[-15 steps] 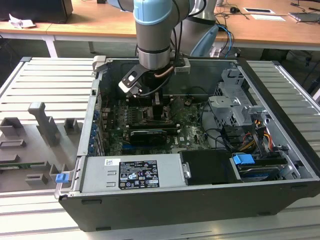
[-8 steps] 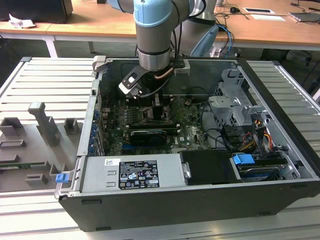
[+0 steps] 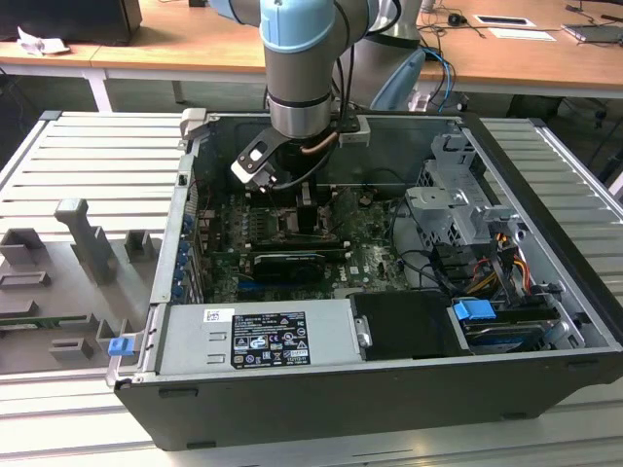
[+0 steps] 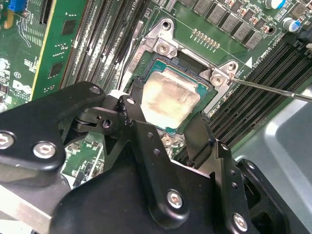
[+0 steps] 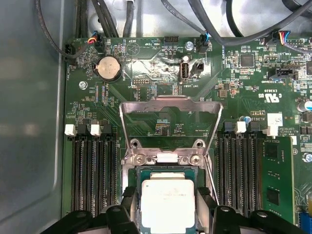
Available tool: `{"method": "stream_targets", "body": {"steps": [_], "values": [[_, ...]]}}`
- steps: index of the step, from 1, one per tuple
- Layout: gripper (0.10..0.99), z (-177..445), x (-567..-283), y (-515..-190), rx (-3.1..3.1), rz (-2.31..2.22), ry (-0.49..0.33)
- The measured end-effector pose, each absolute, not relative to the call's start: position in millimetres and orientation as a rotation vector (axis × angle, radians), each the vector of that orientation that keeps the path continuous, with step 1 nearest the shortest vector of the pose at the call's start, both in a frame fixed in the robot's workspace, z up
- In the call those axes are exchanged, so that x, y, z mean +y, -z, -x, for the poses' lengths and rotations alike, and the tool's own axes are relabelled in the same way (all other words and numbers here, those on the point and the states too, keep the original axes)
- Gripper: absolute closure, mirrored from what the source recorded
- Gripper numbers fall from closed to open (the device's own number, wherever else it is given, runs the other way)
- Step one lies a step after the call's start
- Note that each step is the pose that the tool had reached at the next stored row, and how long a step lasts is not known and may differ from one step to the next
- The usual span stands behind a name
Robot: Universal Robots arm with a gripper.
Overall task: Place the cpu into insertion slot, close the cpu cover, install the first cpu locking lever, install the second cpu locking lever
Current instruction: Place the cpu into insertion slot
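An open computer case point(image 3: 389, 409) lies on a slatted metal counter point(image 3: 555, 165), its motherboard point(image 5: 146, 63) facing up. A grey and pale blue robot arm point(image 3: 302, 68) reaches down into the case from the far side. Its gripper point(image 3: 307, 209) is low over the middle of the board.

In both wrist views the black fingers point(image 4: 138, 92) are open around the cpu point(image 4: 168, 100), one beside each of two opposite edges. The cpu is a flat square chip with a pale silver-beige face. It lies flat inside the insertion slot point(image 4: 163, 67), and the slot's dark edge and silver rim frame it.

In the first wrist view the cpu cover point(image 5: 170, 102) stands raised on its hinge at one side of the slot. It is a thin silver frame, and the green board shows through its cutout centre. In the second wrist view a locking lever point(image 4: 268, 88), a thin metal rod, juts out from a corner of the slot, clear of the cover.

Long black memory slots point(image 5: 92, 170) run along two opposite sides of the slot, and a round coin battery point(image 5: 108, 68) sits beyond the raised cover.

In the exterior view a silver power supply point(image 3: 253, 336) fills the near edge of the case. Grey moulded holders point(image 3: 88, 243) rest on the counter at the exterior view's left
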State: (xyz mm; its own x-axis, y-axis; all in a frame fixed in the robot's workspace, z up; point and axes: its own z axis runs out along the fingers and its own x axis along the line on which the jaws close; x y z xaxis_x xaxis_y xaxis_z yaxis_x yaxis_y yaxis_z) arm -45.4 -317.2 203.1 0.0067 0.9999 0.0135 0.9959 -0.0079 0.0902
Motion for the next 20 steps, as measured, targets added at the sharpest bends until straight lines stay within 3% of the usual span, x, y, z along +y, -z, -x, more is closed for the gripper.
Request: {"method": "stream_targets", "body": {"steps": [7, 8, 10, 13, 14, 16, 20], "values": [[0.502, 45, -317, -215, 2.174, -2.19, -0.112], [0.631, 44, -317, -215, 2.175, -2.192, -0.109], [0.631, 42, -318, -215, 2.18, -2.196, -0.1], [0.808, 42, -318, -215, 2.181, -2.198, -0.097], [0.929, 42, -319, -216, 2.181, -2.198, -0.096], [0.98, 42, -319, -216, 2.181, -2.198, -0.096], [0.98, 42, -319, -216, 2.181, -2.198, -0.096]]}}
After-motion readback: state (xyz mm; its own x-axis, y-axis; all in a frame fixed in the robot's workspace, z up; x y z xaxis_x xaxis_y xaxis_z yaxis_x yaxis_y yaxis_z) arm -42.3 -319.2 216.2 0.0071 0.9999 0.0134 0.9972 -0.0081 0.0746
